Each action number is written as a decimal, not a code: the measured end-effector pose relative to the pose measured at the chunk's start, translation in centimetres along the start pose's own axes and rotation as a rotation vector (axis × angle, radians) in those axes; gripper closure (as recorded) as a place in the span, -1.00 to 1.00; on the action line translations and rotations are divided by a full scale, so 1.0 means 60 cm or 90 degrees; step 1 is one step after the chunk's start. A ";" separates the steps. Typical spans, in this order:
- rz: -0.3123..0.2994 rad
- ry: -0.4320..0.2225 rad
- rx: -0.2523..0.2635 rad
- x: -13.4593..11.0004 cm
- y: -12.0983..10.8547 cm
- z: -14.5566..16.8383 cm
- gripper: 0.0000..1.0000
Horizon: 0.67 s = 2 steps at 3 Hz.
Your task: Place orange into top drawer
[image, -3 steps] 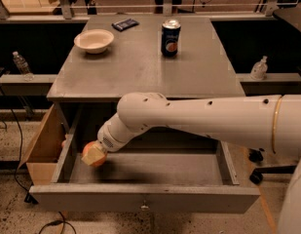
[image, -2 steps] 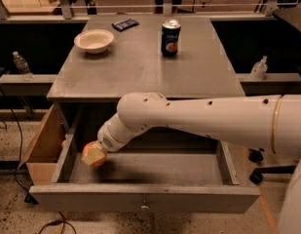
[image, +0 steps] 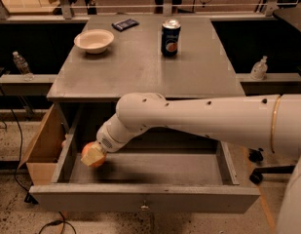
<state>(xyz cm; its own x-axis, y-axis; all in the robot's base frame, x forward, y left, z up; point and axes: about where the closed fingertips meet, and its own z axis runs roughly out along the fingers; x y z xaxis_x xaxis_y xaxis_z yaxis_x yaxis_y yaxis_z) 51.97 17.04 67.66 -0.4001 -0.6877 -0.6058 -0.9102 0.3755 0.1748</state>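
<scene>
The top drawer [image: 189, 197] is pulled open under the grey table, with its flat front panel and small knob facing me. My white arm reaches down into its left end. My gripper [image: 93, 155] is low inside the drawer near the left wall and is opening to let go of the orange [image: 97, 161]. The orange shows as a round orange shape partly covered by a tan finger [image: 90, 153]. I cannot tell whether the orange touches the drawer floor.
On the table top [image: 140, 67] stand a cream-white bowl [image: 94, 40], a soda can [image: 170, 38] and a dark packet [image: 125, 24]. A brown cardboard box [image: 43, 150] sits against the drawer's left side. Bottles [image: 22, 65] [image: 259, 68] stand on ledges at both sides.
</scene>
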 end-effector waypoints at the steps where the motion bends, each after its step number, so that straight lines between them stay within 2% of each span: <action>1: -0.001 0.001 -0.001 0.000 0.002 0.001 -0.45; 2: -0.002 0.001 -0.002 -0.001 0.003 0.002 -0.91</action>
<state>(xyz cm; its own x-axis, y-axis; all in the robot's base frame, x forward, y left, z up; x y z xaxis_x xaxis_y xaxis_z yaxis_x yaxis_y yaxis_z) 51.82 17.21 67.62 -0.3974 -0.6900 -0.6050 -0.9118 0.3716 0.1750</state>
